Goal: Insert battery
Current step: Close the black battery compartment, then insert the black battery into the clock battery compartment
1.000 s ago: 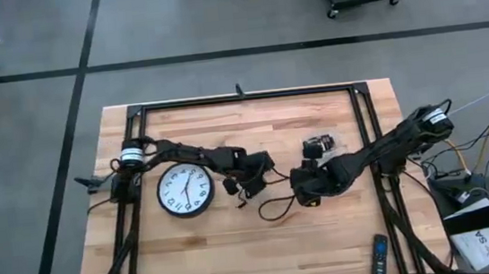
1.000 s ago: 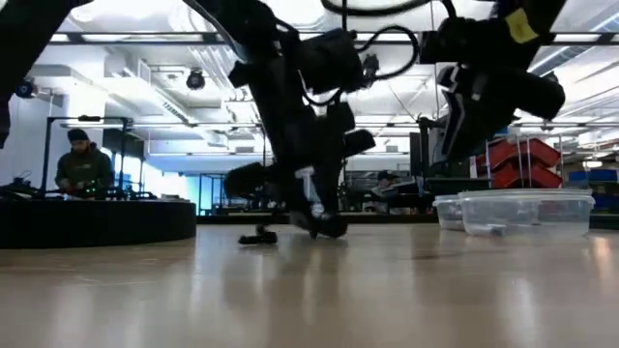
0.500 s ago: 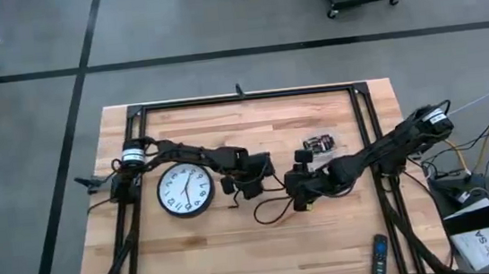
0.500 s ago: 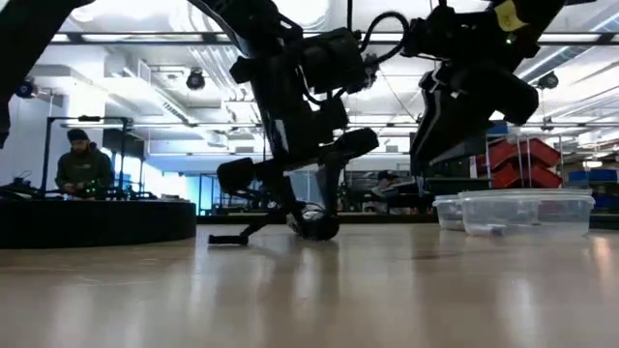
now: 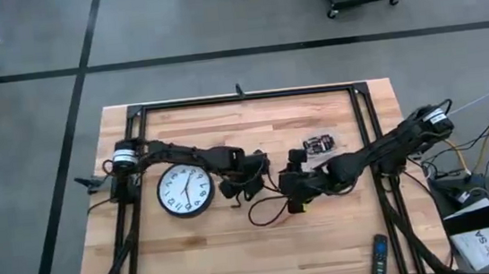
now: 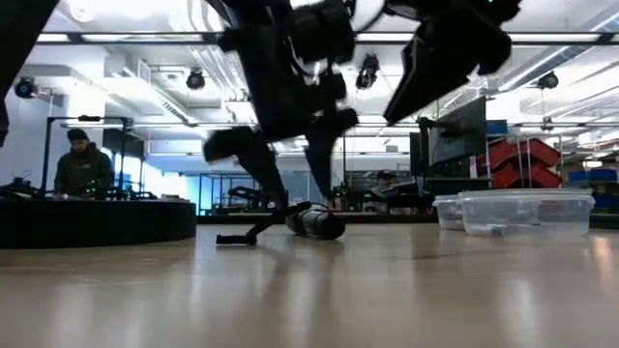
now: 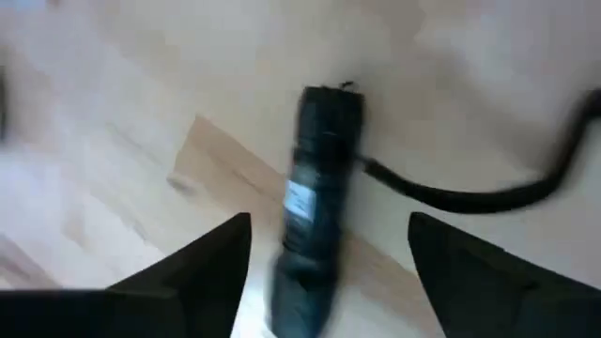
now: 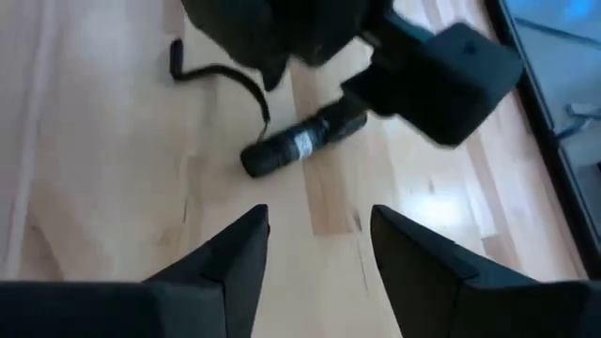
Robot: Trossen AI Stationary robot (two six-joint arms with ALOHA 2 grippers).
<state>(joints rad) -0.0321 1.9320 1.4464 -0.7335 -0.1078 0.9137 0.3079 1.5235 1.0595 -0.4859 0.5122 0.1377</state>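
Flashlight (image 7: 315, 207): dark cylinder with a pale label band, lying flat on the wooden table (image 5: 237, 246) near its middle, between the two arms. A black cord (image 7: 470, 197) trails from its far end. Left gripper (image 7: 329, 272): fingers spread wide and empty. The flashlight's near end sits in the gap between them, with bare wood visible on both sides, and its long axis runs straight forward from this gripper, roughly in line with its reach. Right gripper (image 8: 319, 253): fingers likewise apart and empty, raised above the table. The flashlight lies ahead of it, well clear, with its axis slanting across this gripper's line rather than along it. Judgement: the left arm is much the nearer and already straddles the body, so a closing move there needs little more than a descent; the right would have to advance and rotate. Hidden or unclear: in the high view both wrists cover the flashlight, leaving only the cord visible. No battery can be identified in any view. Whether the flashlight's cap is on or off cannot be told. A small dark item (image 5: 319, 141) lies on the table to the far right of the grippers, and its contents cannot be read.
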